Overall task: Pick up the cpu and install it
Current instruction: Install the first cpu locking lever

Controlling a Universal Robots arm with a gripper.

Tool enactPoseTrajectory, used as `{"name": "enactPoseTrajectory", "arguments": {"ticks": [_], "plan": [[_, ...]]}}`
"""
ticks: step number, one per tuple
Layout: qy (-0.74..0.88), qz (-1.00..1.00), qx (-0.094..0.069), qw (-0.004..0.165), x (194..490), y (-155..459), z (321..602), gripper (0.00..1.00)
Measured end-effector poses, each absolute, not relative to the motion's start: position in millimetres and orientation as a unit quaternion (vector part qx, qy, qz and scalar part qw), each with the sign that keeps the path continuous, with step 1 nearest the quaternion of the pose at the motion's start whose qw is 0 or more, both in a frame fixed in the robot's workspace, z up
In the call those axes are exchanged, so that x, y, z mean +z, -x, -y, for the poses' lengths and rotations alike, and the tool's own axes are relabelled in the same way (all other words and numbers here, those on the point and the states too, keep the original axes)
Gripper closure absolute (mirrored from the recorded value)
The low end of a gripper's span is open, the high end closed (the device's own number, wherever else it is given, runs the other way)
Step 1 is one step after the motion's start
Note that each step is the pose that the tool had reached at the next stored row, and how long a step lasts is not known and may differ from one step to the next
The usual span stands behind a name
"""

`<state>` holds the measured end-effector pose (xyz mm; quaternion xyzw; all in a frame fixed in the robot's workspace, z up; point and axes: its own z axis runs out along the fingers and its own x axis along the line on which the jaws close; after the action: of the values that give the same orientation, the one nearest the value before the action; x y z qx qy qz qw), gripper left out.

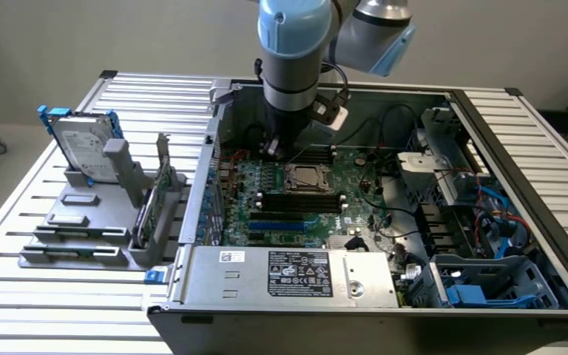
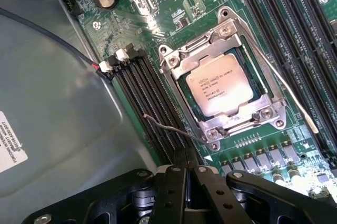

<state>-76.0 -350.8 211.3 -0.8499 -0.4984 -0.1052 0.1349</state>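
The cpu (image 2: 226,84), a flat silver square with printed text, lies inside the metal-framed socket (image 2: 176,61) on the green motherboard. The socket's frame sits around its edges. In the exterior view the cpu (image 1: 307,176) shows at the middle of the board inside the open computer case. My gripper (image 2: 186,155) is shut with nothing between its black fingers, and it hovers just off one corner of the socket, near a thin wire lever (image 2: 168,128). From outside, the gripper (image 1: 277,148) hangs inside the case just behind the socket.
Black memory slots (image 2: 152,103) run along both sides of the socket. The case wall (image 1: 205,177) rises at the exterior view's left and a power supply (image 1: 294,275) sits at the front. A hard drive (image 1: 82,144) stands in a grey holder outside the case. Cables (image 1: 491,214) fill the right.
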Motion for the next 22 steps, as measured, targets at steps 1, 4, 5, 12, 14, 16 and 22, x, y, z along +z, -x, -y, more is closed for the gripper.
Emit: {"name": "enactPoseTrajectory", "arguments": {"ticks": [1,4,5,12,14,16,22], "plan": [[0.85,0.498,-0.106,0.134,210.4,75.9,350.8,0.89],[0.85,0.498,-0.11,0.13,207.5,75.9,350.8,0.89],[0.851,0.497,-0.111,0.129,206.6,75.9,350.8,0.89],[0.856,0.489,-0.112,0.126,205.6,75.9,350.6,0.89],[0.857,0.487,-0.112,0.126,205.5,75.9,350.5,0.89],[0.859,0.484,-0.113,0.125,205.4,75.9,350.5,0.89],[0.864,0.476,-0.112,0.122,204.5,75.9,350.6,0.89]]}}
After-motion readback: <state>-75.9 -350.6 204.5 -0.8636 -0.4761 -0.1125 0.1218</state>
